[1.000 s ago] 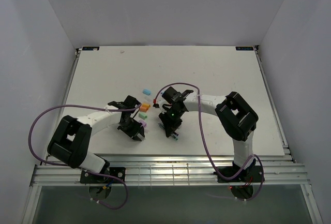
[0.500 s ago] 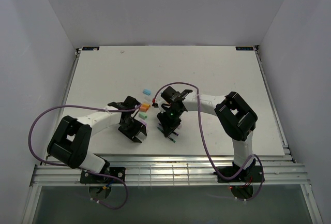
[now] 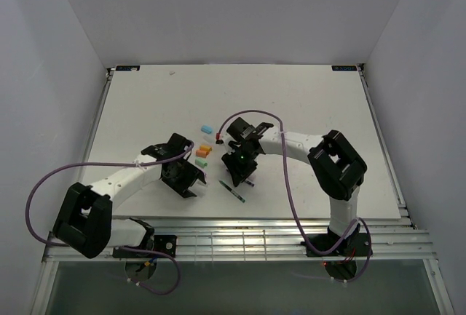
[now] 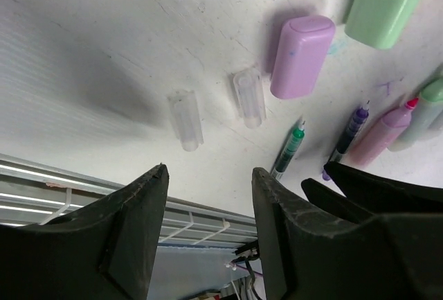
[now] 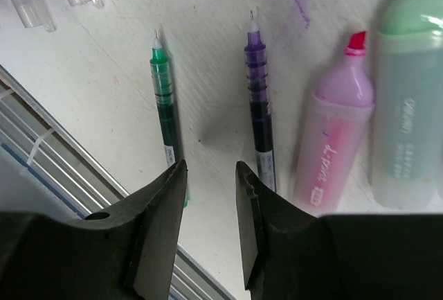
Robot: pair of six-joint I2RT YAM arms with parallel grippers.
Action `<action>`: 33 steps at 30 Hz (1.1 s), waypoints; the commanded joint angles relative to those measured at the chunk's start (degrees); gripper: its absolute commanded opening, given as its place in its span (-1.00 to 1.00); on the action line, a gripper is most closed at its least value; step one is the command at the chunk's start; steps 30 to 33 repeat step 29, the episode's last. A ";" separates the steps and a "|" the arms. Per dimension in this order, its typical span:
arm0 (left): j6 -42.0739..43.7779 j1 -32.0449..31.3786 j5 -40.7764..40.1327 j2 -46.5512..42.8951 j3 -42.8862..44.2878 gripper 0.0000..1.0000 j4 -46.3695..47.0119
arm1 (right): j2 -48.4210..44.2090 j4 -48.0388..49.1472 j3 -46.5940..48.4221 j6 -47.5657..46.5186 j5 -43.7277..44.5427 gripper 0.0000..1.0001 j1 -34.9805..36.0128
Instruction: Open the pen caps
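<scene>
In the left wrist view, two clear pen caps (image 4: 185,120) (image 4: 249,98) lie loose on the table beside a lilac cap (image 4: 302,56) and a green cap (image 4: 384,2). The right wrist view shows uncapped pens side by side: a thin green pen (image 5: 165,113), a thin purple pen (image 5: 259,106), a pink highlighter (image 5: 332,140) and a green highlighter (image 5: 408,106). My left gripper (image 4: 209,170) is open and empty just short of the clear caps. My right gripper (image 5: 210,166) hangs open and empty over the gap between the two thin pens. From above, one thin pen (image 3: 233,192) lies in front of the right gripper (image 3: 237,179).
Light blue (image 3: 207,126), orange (image 3: 205,148) and green (image 3: 202,162) pieces lie behind the two grippers. The table's near edge and its metal rails (image 3: 233,238) run close in front of both. A purple cable (image 3: 287,184) loops off the right arm.
Both grippers have opened. The thin pen that was between them now lies on the table. The left arm has swung outward and its gripper has risen a little.
</scene>
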 commanded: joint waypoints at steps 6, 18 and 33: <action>-5.62 -0.14 -3.73 -7.69 1.04 0.26 -4.09 | -9.76 -3.55 1.57 2.93 8.40 -0.11 0.03; 2.20 -0.14 -8.48 -10.16 7.02 0.35 -6.20 | -27.61 -6.45 -10.02 12.06 24.29 0.80 -0.50; 10.20 -0.14 -1.82 -14.80 7.02 0.96 5.38 | -45.34 -8.31 -21.27 18.49 29.70 0.80 -1.03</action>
